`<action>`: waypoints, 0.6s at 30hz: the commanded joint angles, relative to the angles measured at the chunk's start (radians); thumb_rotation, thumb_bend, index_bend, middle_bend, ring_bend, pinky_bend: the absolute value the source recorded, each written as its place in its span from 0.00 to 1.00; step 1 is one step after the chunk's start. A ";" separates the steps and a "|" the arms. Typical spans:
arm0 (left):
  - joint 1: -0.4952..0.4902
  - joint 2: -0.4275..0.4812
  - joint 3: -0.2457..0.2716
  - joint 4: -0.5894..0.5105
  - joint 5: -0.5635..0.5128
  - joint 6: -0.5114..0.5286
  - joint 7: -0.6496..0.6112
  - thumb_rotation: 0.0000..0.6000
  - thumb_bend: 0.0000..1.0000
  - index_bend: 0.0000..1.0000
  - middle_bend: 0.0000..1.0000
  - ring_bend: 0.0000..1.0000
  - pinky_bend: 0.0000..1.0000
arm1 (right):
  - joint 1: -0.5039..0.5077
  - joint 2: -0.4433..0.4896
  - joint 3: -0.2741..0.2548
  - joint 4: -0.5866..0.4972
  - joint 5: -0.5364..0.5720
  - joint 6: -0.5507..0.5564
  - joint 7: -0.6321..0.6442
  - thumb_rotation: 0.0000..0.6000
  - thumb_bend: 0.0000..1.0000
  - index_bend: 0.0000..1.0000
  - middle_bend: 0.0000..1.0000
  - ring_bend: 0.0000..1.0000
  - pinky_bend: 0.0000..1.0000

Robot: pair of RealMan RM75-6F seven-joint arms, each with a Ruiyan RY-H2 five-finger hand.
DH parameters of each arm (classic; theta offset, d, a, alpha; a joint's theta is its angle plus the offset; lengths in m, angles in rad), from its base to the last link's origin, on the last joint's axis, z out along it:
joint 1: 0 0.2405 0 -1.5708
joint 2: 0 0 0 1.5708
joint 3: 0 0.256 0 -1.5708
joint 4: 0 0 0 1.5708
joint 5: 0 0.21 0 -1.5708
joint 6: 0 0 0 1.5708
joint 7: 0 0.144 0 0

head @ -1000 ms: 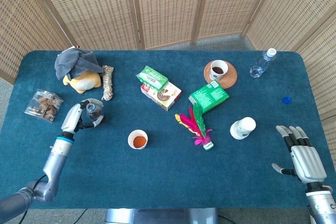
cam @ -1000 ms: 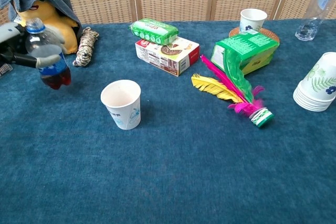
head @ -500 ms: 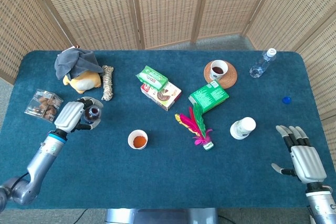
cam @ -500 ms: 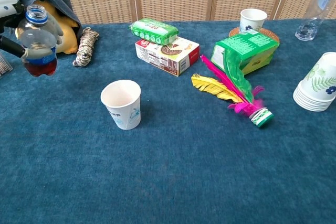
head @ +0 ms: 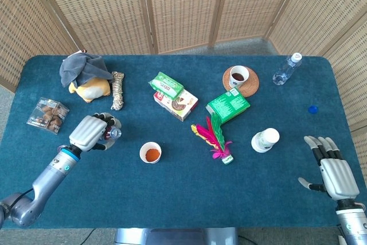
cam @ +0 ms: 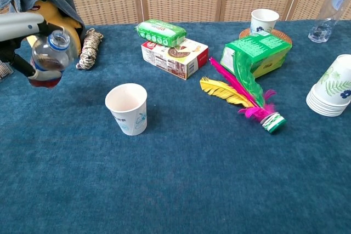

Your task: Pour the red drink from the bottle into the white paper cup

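My left hand (head: 89, 132) (cam: 19, 28) holds a clear open bottle (cam: 48, 58) (head: 109, 133) with a little red drink at its base. The bottle hangs above the table, tilted with its mouth up and to the right, left of the white paper cup (cam: 127, 108) (head: 151, 152). From above the cup shows red liquid inside. My right hand (head: 334, 171) is held open above the table at the front right, far from both, and appears only in the head view.
A plush toy under a grey cloth (cam: 39, 1), a rope bundle (cam: 89, 49), snack packs (cam: 174, 56), a green bag (cam: 256, 52), a feather shuttlecock (cam: 241, 94), a cup stack (cam: 333, 87), a second cup on a coaster (head: 238, 76), a water bottle (head: 286, 69) and a blue cap (head: 312, 109).
My left hand has moved right toward the cup and tipped the bottle from upright to mouth-right. The right hand has stayed put.
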State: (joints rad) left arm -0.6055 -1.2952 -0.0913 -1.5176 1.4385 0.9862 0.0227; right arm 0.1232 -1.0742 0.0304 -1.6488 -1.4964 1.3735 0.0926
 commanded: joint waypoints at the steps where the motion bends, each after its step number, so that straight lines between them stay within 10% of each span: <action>1: -0.008 0.009 0.014 -0.015 -0.001 -0.012 0.055 1.00 0.43 0.51 0.42 0.29 0.43 | -0.001 0.002 0.000 -0.001 -0.001 0.002 0.002 1.00 0.00 0.00 0.00 0.00 0.00; 18: -0.061 0.040 0.025 -0.087 -0.059 -0.062 0.392 1.00 0.43 0.52 0.42 0.29 0.43 | -0.007 0.016 0.008 -0.001 0.001 0.018 0.043 1.00 0.00 0.00 0.00 0.00 0.00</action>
State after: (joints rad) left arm -0.6545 -1.2565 -0.0675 -1.5898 1.3967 0.9377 0.3765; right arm 0.1168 -1.0599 0.0371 -1.6499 -1.4967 1.3893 0.1323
